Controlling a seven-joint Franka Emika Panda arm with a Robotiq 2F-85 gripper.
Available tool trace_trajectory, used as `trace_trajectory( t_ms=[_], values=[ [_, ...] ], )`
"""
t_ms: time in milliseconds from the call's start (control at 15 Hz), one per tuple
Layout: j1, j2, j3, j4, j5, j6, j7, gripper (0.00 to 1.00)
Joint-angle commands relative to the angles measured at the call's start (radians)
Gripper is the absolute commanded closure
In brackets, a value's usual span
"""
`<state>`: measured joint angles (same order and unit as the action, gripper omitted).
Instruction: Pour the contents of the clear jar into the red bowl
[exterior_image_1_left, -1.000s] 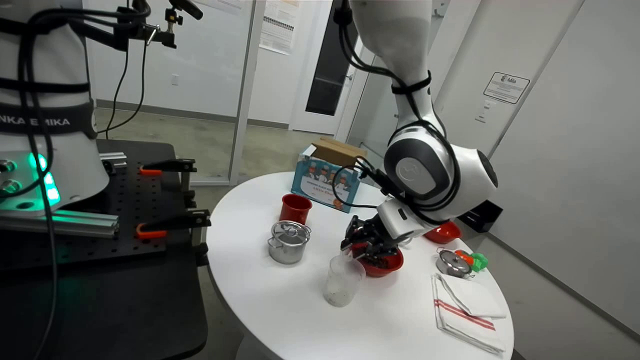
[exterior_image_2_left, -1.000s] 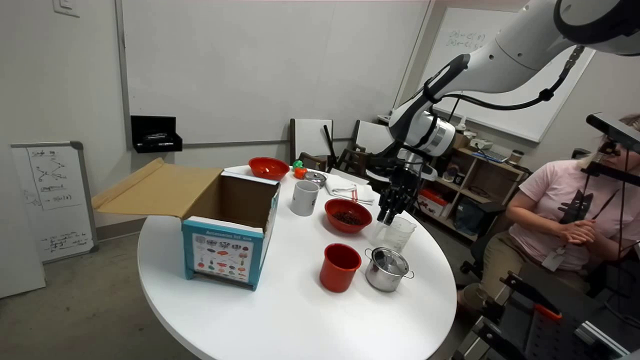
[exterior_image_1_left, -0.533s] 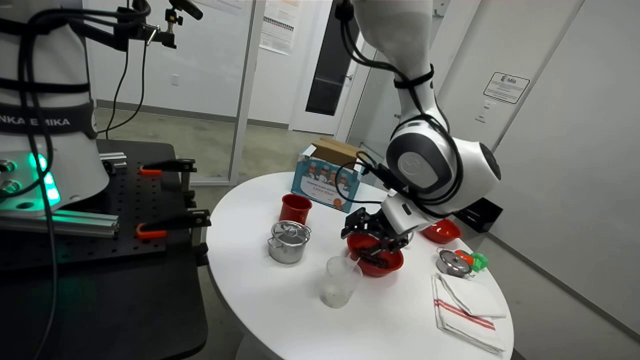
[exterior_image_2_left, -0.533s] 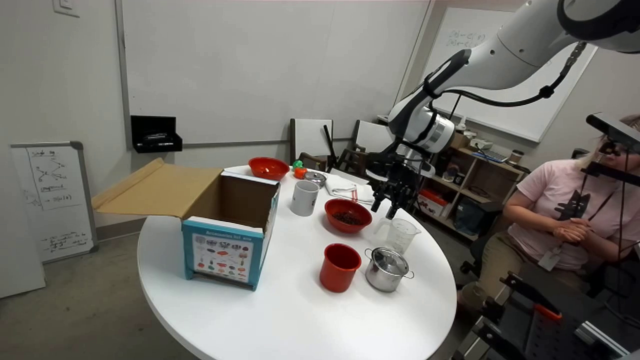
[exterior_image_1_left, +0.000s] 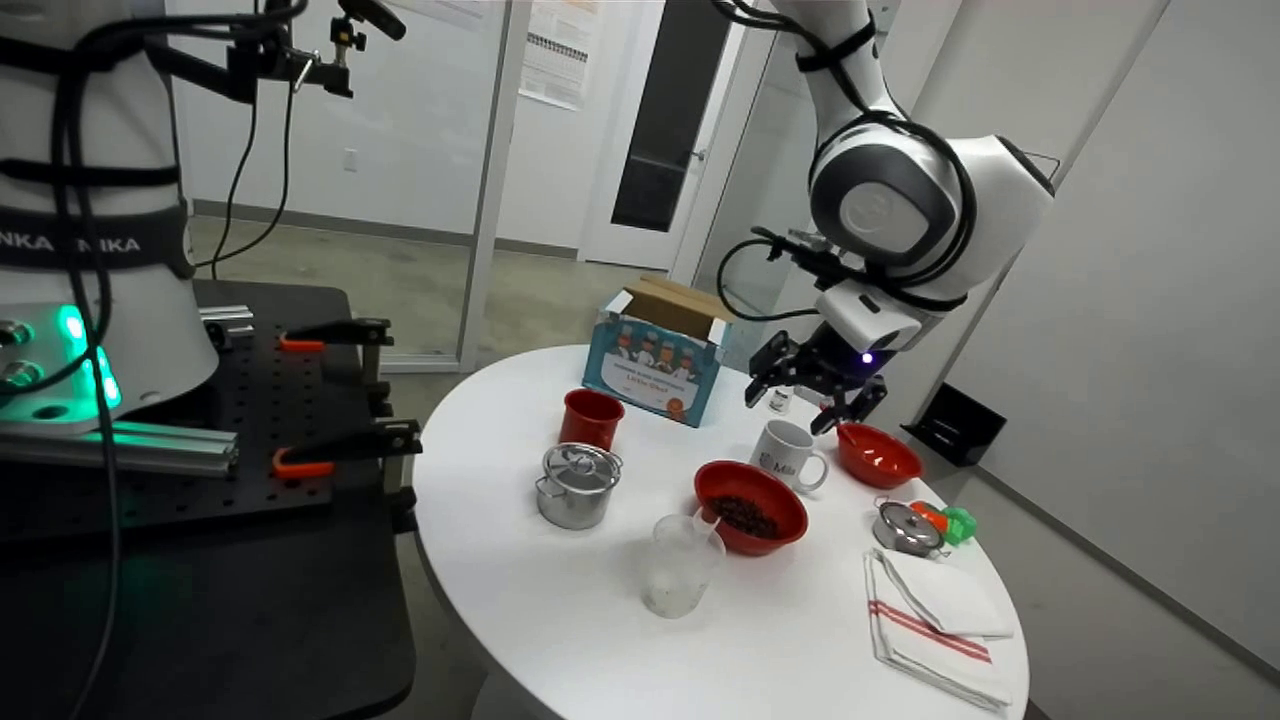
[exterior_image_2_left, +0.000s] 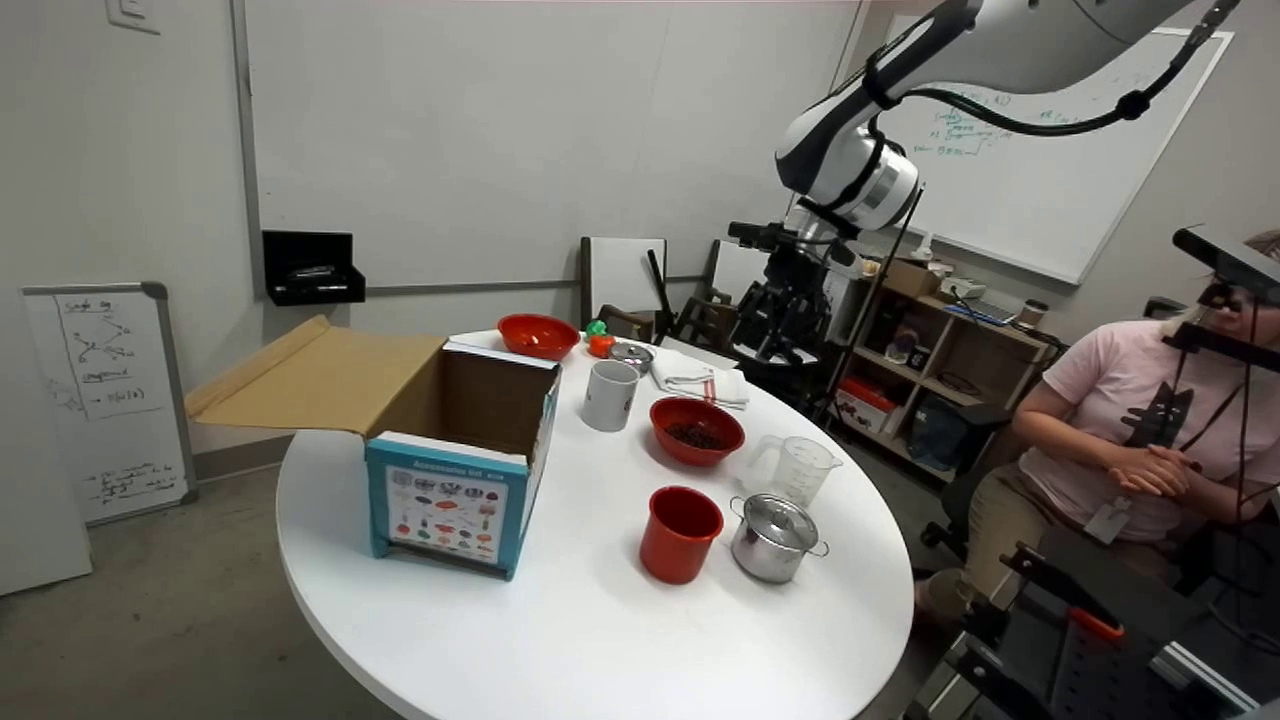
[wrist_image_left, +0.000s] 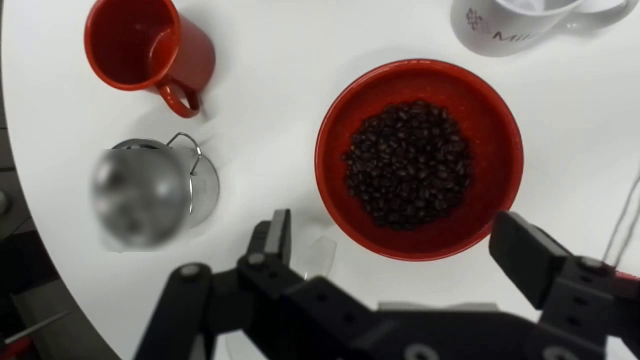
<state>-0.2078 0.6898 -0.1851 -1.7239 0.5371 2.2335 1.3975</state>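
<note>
The clear jar, a see-through jug with a handle, stands upright on the table. Nothing dark shows through its walls. Close beside it is the red bowl, whose bottom is covered by a heap of dark beans. High above the table, apart from both, my gripper has its fingers spread wide with nothing between them. In the wrist view the gripper frames the near part of the bowl. Only the clear jar's handle shows there, by the left finger; its body is mostly hidden behind the gripper.
A silver lidded pot and a red cup stand near the jar. Behind the bowl is a white mug. Around the edge sit a further red bowl, a small pot, folded cloths and a cardboard box.
A second ago my gripper was at the clear jar's handle. Its fingers have opened and let go, and the arm has risen well away. The jar has settled slightly to one side.
</note>
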Motion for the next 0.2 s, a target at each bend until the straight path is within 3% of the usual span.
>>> trace_trajectory(
  t_ms=[0,133],
  values=[
    [-0.010,-0.002,0.014,0.003,-0.009,-0.001,0.005,0.00],
    [-0.015,0.008,0.015,0.002,-0.008,-0.001,0.002,0.00]
  ],
)
